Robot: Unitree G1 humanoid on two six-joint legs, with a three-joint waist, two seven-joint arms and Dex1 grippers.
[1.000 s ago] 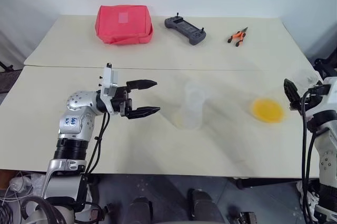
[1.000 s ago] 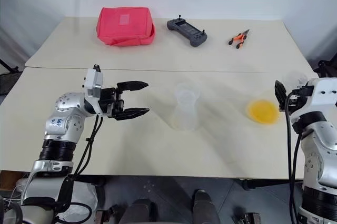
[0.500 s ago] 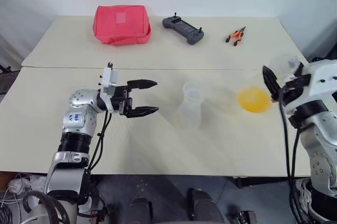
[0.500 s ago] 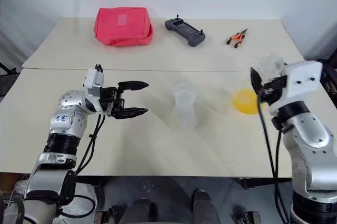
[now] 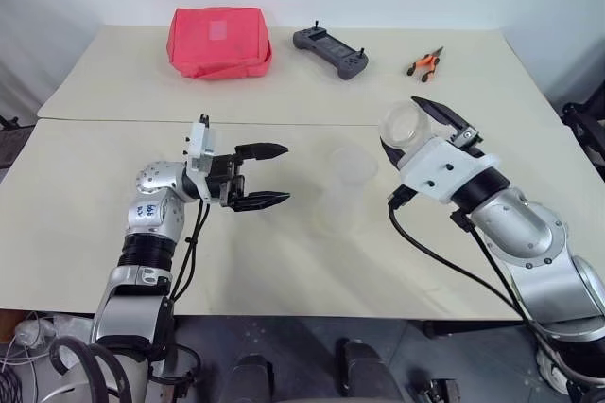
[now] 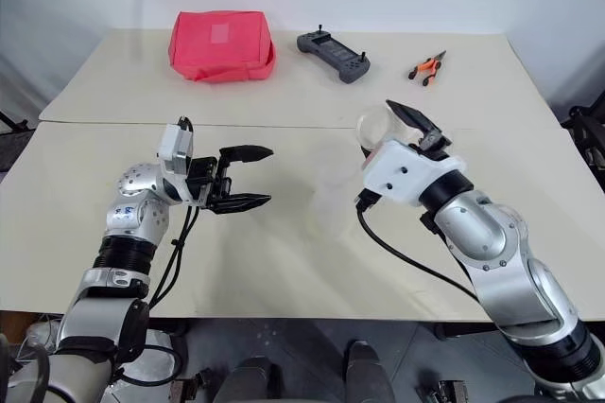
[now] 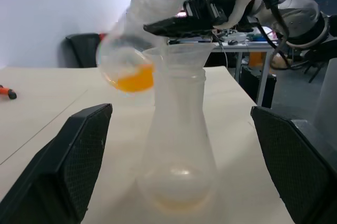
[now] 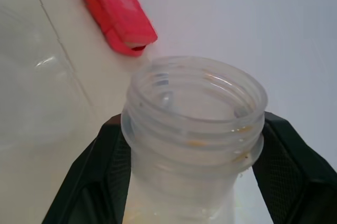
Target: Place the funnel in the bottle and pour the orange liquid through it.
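Holding jar, right gripper (image 6: 402, 133)

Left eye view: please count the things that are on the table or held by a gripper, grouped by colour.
Red: 1, the pouch
Dark grey: 1, the controller
Orange and black: 1, the pliers
Clear plastic: 3, the bottle, the funnel, the jar
Total: 6

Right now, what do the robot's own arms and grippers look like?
Both arms are built of rounded silver-grey metal segments, with black ribbed collars on the left one and loose black cables running alongside. Each wrist carries a white block-shaped housing. The left gripper and the right gripper each end in two tapered black fingers with a fine cross-hatched inner pad. The left forearm bears small blue markings.
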